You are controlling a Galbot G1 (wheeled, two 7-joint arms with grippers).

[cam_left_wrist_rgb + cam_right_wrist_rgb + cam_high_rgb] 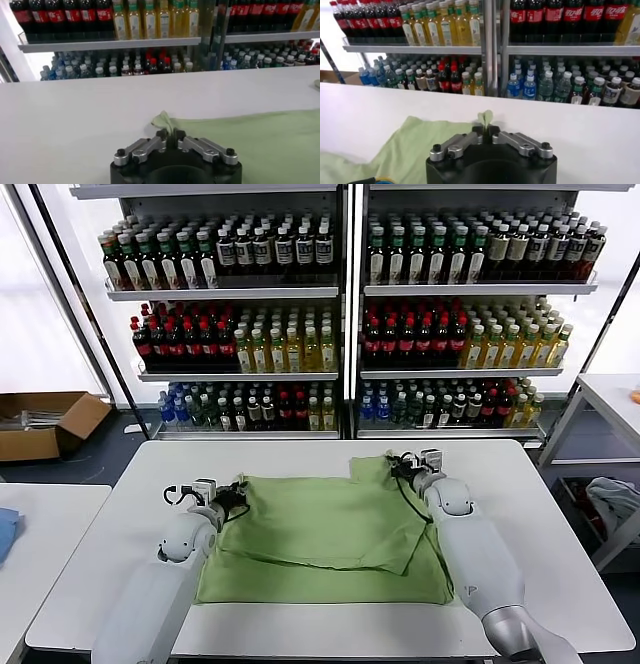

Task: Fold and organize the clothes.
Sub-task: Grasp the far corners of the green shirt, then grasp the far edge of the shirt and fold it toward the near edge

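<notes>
Behind, bottle shelves (345,304); cardboard box (45,424) left.

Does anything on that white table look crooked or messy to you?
Somewhat. The green shirt lies unevenly: a top layer sits slanted over the lower one, and a flap sticks out at the far right corner. The left gripper and right gripper each pinch a far corner of cloth. Nothing looks spilled or damaged.

Soft matt cloth shirt (330,534) on smooth white table (130,514).
</notes>
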